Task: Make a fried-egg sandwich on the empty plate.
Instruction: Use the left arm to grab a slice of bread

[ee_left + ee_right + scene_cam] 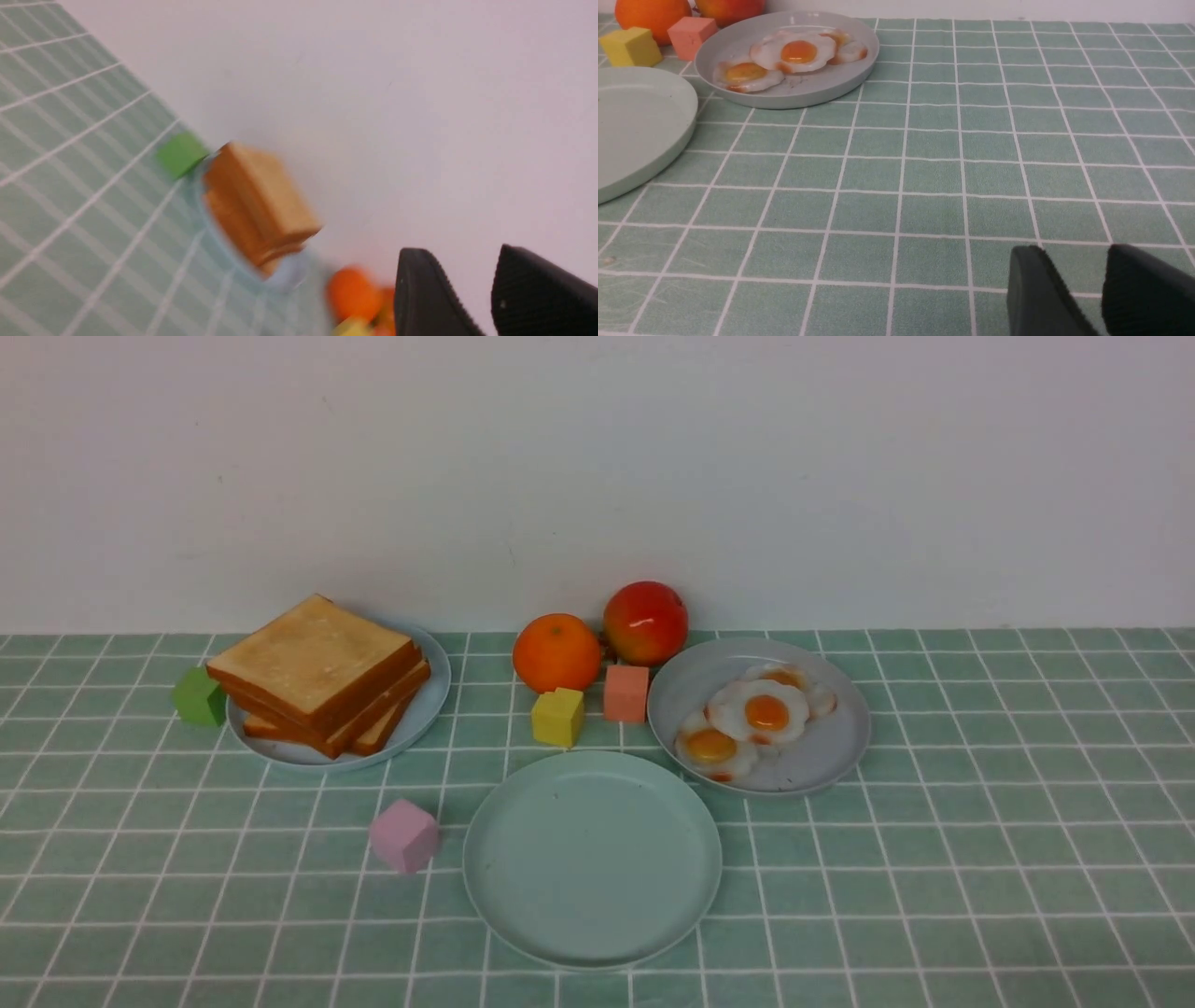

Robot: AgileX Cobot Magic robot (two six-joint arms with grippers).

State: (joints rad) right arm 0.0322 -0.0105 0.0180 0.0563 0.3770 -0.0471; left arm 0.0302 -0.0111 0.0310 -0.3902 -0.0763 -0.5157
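Note:
The empty plate (593,859), round and pale mint, lies bare at the front middle of the table, and its edge (635,130) shows in the right wrist view. A toast stack (317,677) rests on a light-blue plate (425,709) at the back left, blurred (257,210) in the left wrist view. Fried eggs (761,714) (794,51) lie on a grey plate (831,756). No fried-egg sandwich is in view. My left gripper (462,252) is open and empty, well away from the toast. My right gripper (1071,249) is open and empty over bare cloth. Neither arm shows in the front view.
An orange (556,651) and a red apple (645,622) stand by the back wall. A yellow block (557,717) and a salmon block (625,693) sit behind the mint plate. A pink cube (403,836) lies left of it. A green block (199,696) touches the toast plate.

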